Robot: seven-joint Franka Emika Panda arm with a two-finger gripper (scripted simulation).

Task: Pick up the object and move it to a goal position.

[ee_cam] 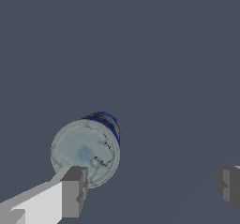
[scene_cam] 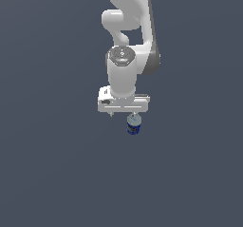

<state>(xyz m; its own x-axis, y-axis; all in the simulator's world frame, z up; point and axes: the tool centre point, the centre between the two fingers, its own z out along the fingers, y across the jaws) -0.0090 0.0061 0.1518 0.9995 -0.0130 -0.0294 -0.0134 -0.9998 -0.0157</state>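
Observation:
The object point(scene_cam: 134, 125) is a small upright can with a dark blue body and a pale grey-white top, standing on the dark grey floor. My gripper point(scene_cam: 123, 113) hangs just above it, with the can under the end of the gripper bar on the exterior view's right. In the wrist view the can point(ee_cam: 86, 148) lies off-centre, partly overlapped by one fingertip point(ee_cam: 74, 190). The other fingertip point(ee_cam: 228, 186) is far from it. The gripper point(ee_cam: 151, 189) is open and holds nothing.
The white arm point(scene_cam: 128, 41) rises behind the gripper. A plain dark grey floor point(scene_cam: 57, 174) surrounds the can. No other objects show.

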